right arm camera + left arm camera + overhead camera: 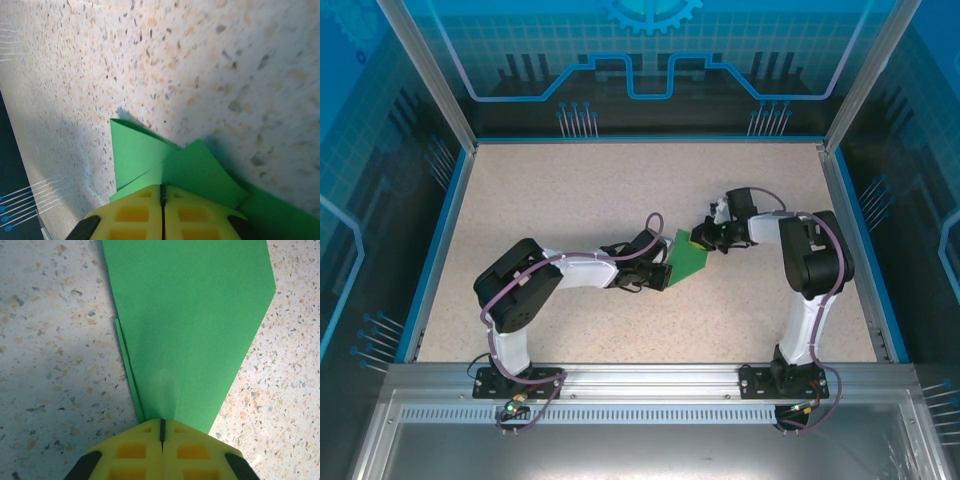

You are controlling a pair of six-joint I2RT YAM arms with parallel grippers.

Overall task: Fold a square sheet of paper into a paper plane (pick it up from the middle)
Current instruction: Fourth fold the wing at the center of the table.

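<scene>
- Top view: the green paper (686,255) sat just right of the table's (570,190) centre, between the two arms. It appeared as a small folded shape, long axis running from 7 o'clock to 1 o'clock.
- Left gripper (663,272): positioned at the paper's 7 o'clock end, with the arm reaching in from 8 o'clock.
- Right gripper (706,240): positioned at the paper's 1 o'clock end, with the arm reaching in from 3 o'clock.
- Left wrist view: the left gripper's (162,432) yellow fingers (132,450) were pressed together, with only a thin seam between them. They were resting on top of the narrow tip of the paper (190,315). The sheet widened from 6 o'clock toward 12 o'clock, and a second layer edge showed along its 9 o'clock side.
- Right wrist view: the right gripper (162,195) was likewise closed on top of the paper (185,167). Overlapping folded flaps emerged above the fingers, and a further strip ran off toward 4 o'clock.
- Whether the paper touched the table surface could not be determined.
</scene>
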